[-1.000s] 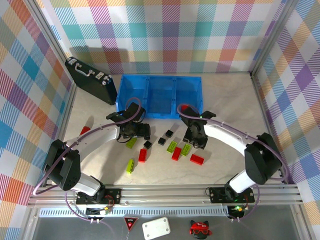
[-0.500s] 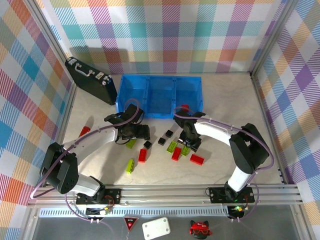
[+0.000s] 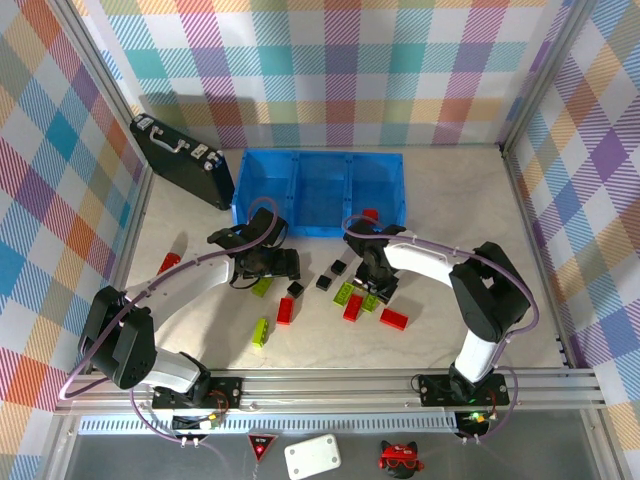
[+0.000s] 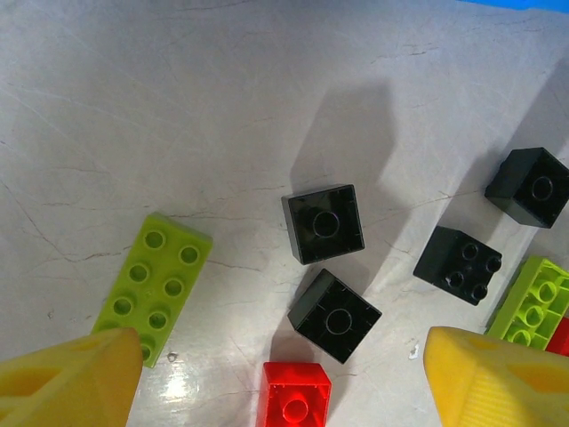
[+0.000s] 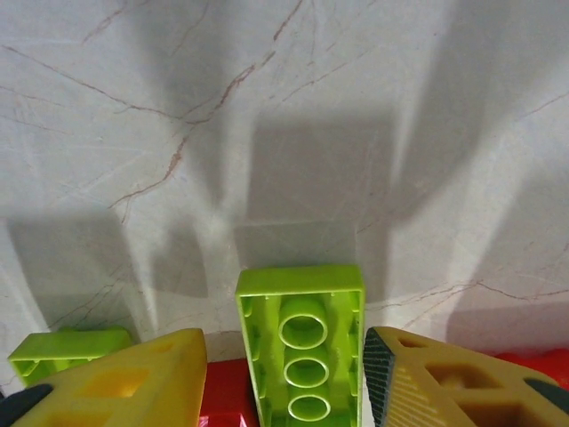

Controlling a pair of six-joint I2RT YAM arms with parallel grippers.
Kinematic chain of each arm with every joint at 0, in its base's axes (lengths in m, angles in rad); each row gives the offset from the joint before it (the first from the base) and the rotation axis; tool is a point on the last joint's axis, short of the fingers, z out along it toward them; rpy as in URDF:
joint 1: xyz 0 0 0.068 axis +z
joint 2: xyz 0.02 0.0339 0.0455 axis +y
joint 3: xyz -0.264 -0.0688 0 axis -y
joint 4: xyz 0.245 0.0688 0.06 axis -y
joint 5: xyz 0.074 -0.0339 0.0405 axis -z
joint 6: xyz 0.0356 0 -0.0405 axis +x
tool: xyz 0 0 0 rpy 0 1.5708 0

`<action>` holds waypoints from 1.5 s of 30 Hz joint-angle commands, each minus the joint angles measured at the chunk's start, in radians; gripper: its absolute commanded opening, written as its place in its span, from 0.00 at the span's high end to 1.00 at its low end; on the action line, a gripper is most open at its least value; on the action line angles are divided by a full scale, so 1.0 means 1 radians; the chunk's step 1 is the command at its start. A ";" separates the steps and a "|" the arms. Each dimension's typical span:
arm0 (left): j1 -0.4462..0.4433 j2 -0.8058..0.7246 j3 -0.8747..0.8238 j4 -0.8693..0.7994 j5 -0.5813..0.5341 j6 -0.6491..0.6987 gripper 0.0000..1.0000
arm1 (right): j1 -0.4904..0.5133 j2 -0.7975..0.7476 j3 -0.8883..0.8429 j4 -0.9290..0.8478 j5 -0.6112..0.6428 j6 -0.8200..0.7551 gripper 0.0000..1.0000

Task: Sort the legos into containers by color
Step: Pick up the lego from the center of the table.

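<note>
My right tool (image 5: 283, 360) is open around an upside-down green brick (image 5: 302, 298); I think squeezing it comes next.

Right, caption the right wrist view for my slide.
Right gripper, open, straddles an underside-up lime-green brick on the marbled tabletop.

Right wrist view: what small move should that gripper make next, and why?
Probably close the right gripper on the lime-green brick. The brick lies upside down between its yellow fingers, with a gap showing on one side, so it seems lined up but not yet gripped.
</note>
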 commanded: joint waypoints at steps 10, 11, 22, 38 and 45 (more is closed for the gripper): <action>-0.011 -0.020 -0.012 -0.001 -0.015 0.002 0.17 | 0.007 0.026 -0.029 0.004 0.002 0.029 0.56; -0.011 -0.019 -0.011 -0.001 -0.013 0.003 0.17 | 0.007 0.024 -0.030 0.002 0.004 0.031 0.57; -0.011 -0.045 -0.010 -0.015 -0.028 -0.002 0.16 | 0.009 -0.008 0.003 -0.037 0.027 0.004 0.64; 0.037 -0.267 -0.188 -0.027 -0.062 -0.080 0.15 | 0.013 -0.075 0.218 -0.138 0.108 -0.263 0.64; 0.057 -0.370 -0.250 -0.077 -0.063 -0.096 0.15 | 0.034 0.053 0.443 -0.175 0.110 -0.372 0.64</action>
